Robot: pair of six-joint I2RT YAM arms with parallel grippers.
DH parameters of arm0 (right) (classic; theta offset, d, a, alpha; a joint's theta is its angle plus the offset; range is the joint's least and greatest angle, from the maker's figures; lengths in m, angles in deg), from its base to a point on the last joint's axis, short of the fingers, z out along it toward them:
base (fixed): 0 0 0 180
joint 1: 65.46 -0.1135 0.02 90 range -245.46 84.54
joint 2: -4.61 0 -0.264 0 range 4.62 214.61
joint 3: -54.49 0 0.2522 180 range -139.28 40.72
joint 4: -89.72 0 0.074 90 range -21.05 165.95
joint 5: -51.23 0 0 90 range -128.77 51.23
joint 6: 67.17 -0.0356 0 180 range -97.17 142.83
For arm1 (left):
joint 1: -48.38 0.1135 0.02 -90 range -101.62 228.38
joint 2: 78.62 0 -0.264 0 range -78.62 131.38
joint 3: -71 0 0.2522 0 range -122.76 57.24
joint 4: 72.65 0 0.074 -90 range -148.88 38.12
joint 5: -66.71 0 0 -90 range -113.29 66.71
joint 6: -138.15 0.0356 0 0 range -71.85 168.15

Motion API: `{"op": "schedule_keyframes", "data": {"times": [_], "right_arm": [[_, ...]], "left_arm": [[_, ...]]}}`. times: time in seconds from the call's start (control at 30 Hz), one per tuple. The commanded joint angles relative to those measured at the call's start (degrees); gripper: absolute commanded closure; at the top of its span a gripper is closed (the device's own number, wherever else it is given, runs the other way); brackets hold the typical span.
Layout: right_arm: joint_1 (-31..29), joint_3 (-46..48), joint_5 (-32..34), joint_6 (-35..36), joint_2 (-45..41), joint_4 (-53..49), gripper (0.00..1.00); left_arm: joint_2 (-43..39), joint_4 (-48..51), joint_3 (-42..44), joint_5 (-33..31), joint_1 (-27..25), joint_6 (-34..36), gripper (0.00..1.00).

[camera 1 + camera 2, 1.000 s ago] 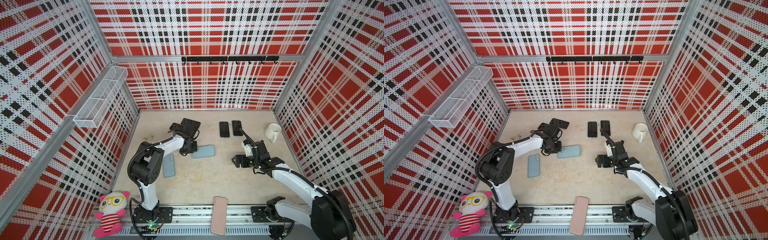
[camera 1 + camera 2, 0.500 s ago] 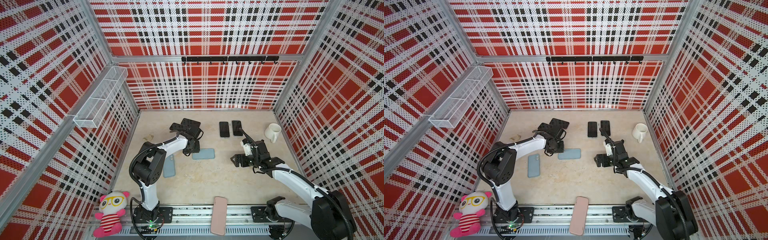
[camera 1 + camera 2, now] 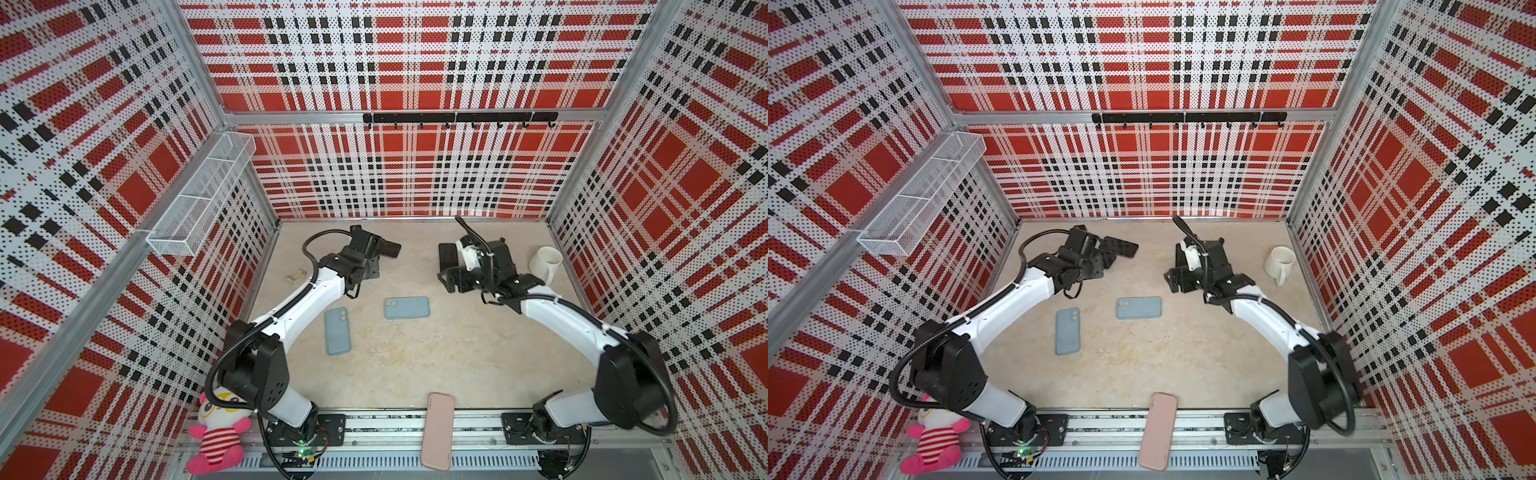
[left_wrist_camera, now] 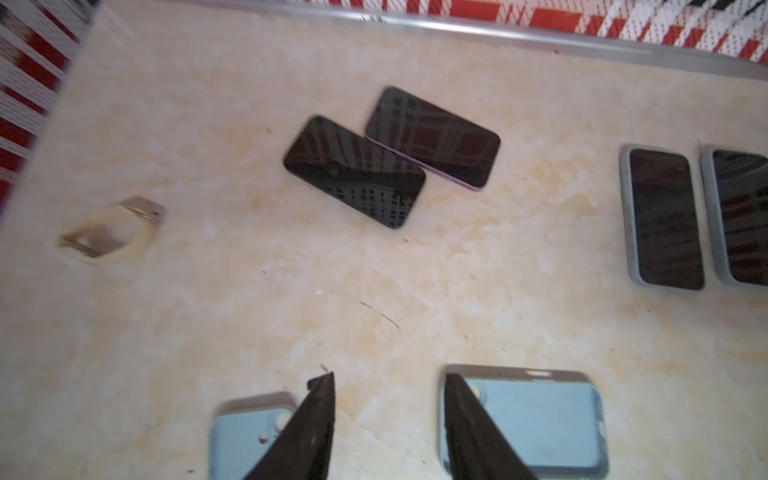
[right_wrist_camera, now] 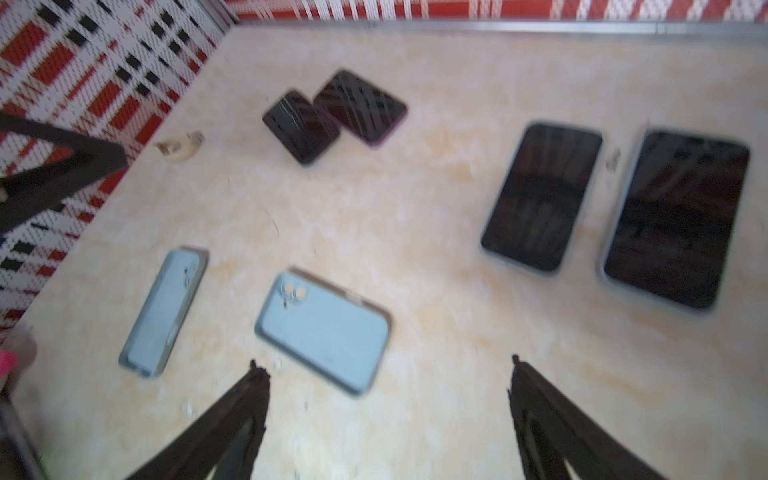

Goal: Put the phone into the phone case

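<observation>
From the front rail [image 3: 374,428], where a pink case [image 3: 437,430] lies, the beige tabletop [image 3: 415,374] holds two blue phone cases [image 3: 337,331] [image 3: 406,308] midway, then the left gripper [image 4: 388,376] and right gripper [image 5: 384,360] hovering, jaws parted and empty, and two bare phones [image 4: 354,171] [image 4: 432,137] touching at the back.

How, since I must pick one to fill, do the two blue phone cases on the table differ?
The left blue case lies lengthwise, pointing at the back wall; the middle blue case lies crosswise. The left one's camera holes sit at its far end, the middle one's at its left end in both top views. Both are light blue, flat, open side up, and apart.
</observation>
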Motion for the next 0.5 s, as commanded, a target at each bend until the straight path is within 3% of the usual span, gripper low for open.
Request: {"op": "schedule_keyframes", "data": {"times": [0.0, 0.33, 0.47], "right_arm": [[-1.11, -10.04, 0.09, 6.98, 11.03, 3.81, 0.09], [-1.22, -52.56, -6.92, 26.32, 45.84, -2.32, 0.06], [-1.19, -66.29, -9.94, 27.13, 56.36, -5.67, 0.03]], "left_arm": [[-4.05, -4.97, 1.80, -2.96, 2.84, 6.41, 0.54], [-3.83, -11.48, 8.97, 4.81, 9.76, 7.71, 0.51], [-2.51, -12.15, 9.73, 6.73, 12.26, 8.44, 0.51]]}}
